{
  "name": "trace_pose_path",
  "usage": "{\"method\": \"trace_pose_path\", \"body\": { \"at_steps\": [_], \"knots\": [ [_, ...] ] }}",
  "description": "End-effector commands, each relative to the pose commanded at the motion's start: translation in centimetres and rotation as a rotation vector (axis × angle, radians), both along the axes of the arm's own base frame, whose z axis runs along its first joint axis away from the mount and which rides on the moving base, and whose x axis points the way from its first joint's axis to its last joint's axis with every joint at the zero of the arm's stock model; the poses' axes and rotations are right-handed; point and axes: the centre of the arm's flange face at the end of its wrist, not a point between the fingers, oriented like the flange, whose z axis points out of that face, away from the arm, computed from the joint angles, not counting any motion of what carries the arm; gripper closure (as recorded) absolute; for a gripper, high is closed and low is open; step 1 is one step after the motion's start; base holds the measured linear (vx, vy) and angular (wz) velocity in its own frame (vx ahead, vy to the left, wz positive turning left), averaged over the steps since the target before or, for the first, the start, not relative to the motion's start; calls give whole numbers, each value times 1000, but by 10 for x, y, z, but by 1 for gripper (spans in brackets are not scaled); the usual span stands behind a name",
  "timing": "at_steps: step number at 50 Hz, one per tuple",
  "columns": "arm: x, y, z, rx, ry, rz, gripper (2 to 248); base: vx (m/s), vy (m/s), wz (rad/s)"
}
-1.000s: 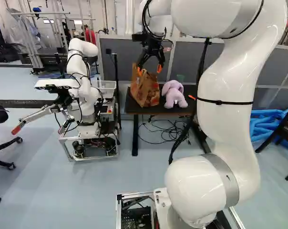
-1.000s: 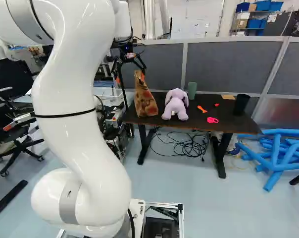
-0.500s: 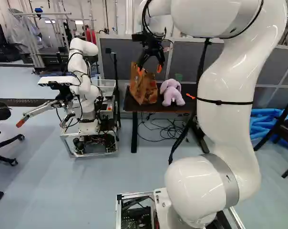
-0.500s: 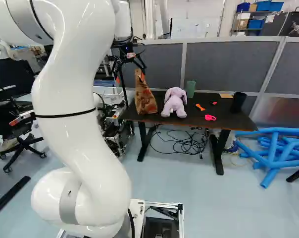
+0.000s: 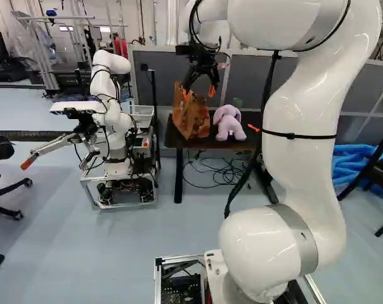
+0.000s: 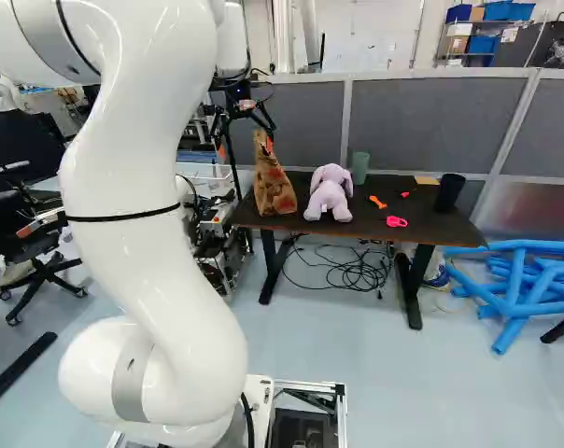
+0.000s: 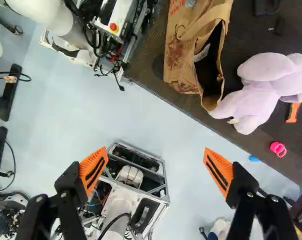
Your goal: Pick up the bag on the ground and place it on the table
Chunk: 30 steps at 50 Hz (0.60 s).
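Evidently the bag [image 5: 191, 114] has been set down: it is seen standing upright on the counter [image 6: 441, 227], close beside the lilac plush toy [image 6: 329, 193]. The hand [image 7: 155, 160] is held above it with the fingers spread wide apart, and nothing is clamped between the orange pads [image 7: 94, 169]. That spread is probably meant to let the handle [image 7: 209, 24] be cleared without a tug. The end of the counter was perhaps chosen because the other end is taken up by a green cup [image 6: 359, 167], a black cup [image 6: 449, 192] and small orange and pink pieces. By its broad base the bag seems to be kept steady, though it could be tipped if the handle were snagged, and the toy could be nudged too.

As for writing, red print [image 7: 175, 6] can be made out on the bag's side, but no words are given from it. Inside the gaping mouth a pale label [image 7: 201, 53] is shown, too small to be read. The placing can be judged as done; only a straight, gentle retreat of the hand seems to be called for.
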Motion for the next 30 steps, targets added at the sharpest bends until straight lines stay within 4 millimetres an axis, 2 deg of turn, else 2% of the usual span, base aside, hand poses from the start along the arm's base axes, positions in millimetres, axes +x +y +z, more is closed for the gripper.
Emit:
{"method": "trace_pose_path", "body": {
  "at_steps": [30],
  "knots": [
    [-4,-2,-10,2,-34,-16,3,0,0,0]
  ]
}}
